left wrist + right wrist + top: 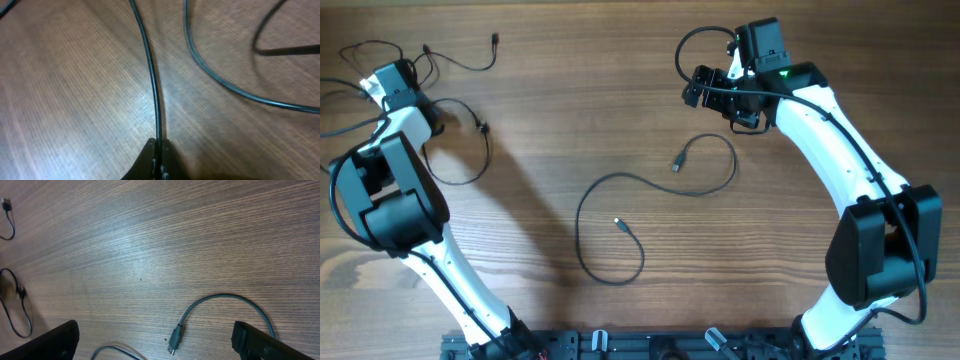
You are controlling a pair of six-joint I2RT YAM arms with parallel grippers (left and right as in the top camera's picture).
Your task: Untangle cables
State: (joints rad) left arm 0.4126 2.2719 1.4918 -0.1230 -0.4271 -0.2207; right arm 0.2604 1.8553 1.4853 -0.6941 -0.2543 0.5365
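Mostly cropped, the left end effector point(159, 151) pinches a cable point(154, 87), ends unseen.

The cable point(155, 90) runs off the top edge; blurred streak point(290, 50) upper right, perhaps another cable.

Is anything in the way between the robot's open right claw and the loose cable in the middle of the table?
No, nothing visible. The right gripper hangs open near the cable, and only bare table shows between them.
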